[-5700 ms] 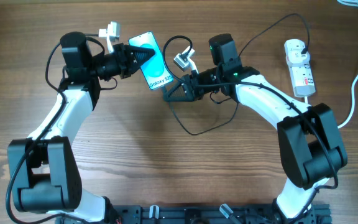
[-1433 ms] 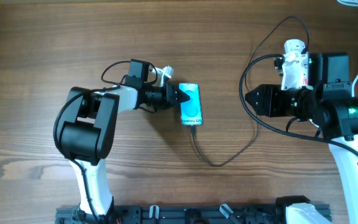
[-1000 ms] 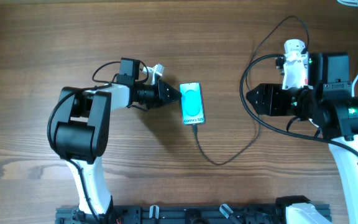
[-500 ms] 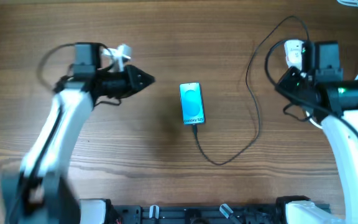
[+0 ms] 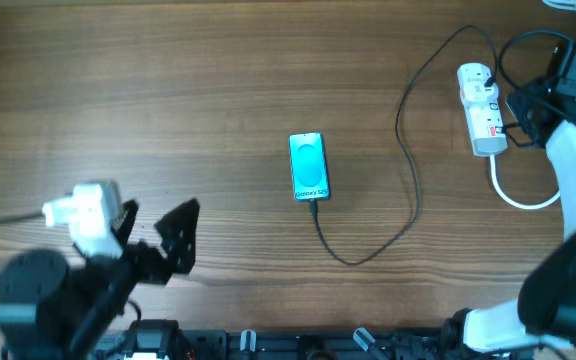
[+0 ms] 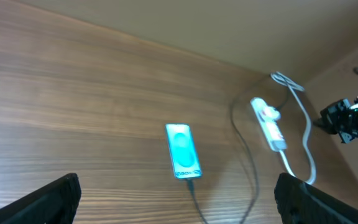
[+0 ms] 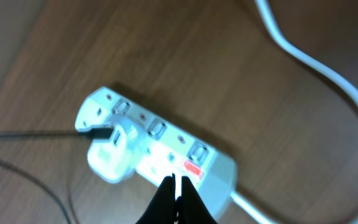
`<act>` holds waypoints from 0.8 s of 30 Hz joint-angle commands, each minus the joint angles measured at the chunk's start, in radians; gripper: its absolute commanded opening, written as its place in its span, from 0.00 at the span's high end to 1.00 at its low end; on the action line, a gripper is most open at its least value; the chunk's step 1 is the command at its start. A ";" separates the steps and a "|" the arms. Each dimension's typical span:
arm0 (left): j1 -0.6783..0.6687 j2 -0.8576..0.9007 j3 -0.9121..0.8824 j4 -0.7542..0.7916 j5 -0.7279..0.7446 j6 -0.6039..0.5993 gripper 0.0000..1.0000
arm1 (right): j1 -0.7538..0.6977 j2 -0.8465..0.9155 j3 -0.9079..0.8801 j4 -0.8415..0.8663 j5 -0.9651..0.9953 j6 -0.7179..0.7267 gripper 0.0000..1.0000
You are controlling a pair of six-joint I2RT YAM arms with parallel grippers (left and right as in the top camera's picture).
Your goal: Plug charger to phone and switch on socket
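The phone (image 5: 308,166) lies flat mid-table, cyan screen up, also in the left wrist view (image 6: 182,151). The charger's thin black cable (image 5: 412,190) meets the phone's near end, loops right and runs back to a white adapter (image 7: 113,150) plugged into the socket (image 5: 481,110). My right gripper (image 7: 174,181) is shut, its tips well above the table, to the right of the socket (image 7: 160,146). Raised at the near left, far from the phone, my left gripper (image 5: 156,226) is open and holds nothing.
A thick white cord (image 5: 523,195) curves off the socket's near end toward the right edge, also in the right wrist view (image 7: 316,68). The right arm (image 5: 573,150) stands along the right edge. The left arm's wrist (image 5: 38,300) fills the near left corner.
The left gripper has drawn back from the phone to the near left corner and opened wide. The right arm swung toward the far right; its shut tips now point at the socket.
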 commanded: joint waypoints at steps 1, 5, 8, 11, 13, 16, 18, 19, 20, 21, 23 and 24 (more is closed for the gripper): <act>0.002 -0.082 0.002 -0.074 -0.094 0.010 0.00 | 0.000 0.124 0.006 0.093 -0.026 -0.105 0.96; 0.002 -0.091 0.002 -0.330 -0.209 0.000 0.00 | 0.000 0.252 0.006 0.235 -0.036 -0.116 0.96; 0.002 -0.090 0.002 -0.331 -0.209 0.002 0.00 | 0.001 0.288 0.006 0.318 -0.124 -0.144 0.96; 0.002 -0.091 0.002 -0.332 -0.209 0.002 0.00 | 0.006 0.311 0.006 0.357 -0.128 -0.149 0.96; 0.002 -0.091 0.002 -0.331 -0.209 0.002 0.00 | 0.015 0.328 0.006 0.368 -0.128 -0.163 0.95; 0.002 -0.091 0.002 -0.331 -0.209 0.002 0.00 | 0.034 0.356 0.006 0.369 -0.124 -0.163 0.96; 0.002 -0.091 0.002 -0.331 -0.209 0.002 0.00 | 0.042 0.378 0.006 0.372 -0.120 -0.163 0.96; 0.002 -0.091 0.002 -0.331 -0.209 0.002 0.00 | 0.044 0.386 0.006 0.371 -0.121 -0.163 0.96; 0.002 -0.091 0.002 -0.331 -0.209 0.002 0.00 | 0.045 0.389 0.006 0.367 -0.121 -0.163 0.96; 0.002 -0.091 0.002 -0.331 -0.209 0.002 0.00 | 0.048 0.390 0.006 0.364 -0.125 -0.164 0.95; 0.002 -0.091 0.002 -0.331 -0.209 0.002 0.00 | 0.053 0.390 0.006 0.364 -0.125 -0.167 0.96; 0.002 -0.091 0.002 -0.331 -0.209 0.002 0.00 | 0.053 0.390 0.006 0.364 -0.134 -0.177 0.96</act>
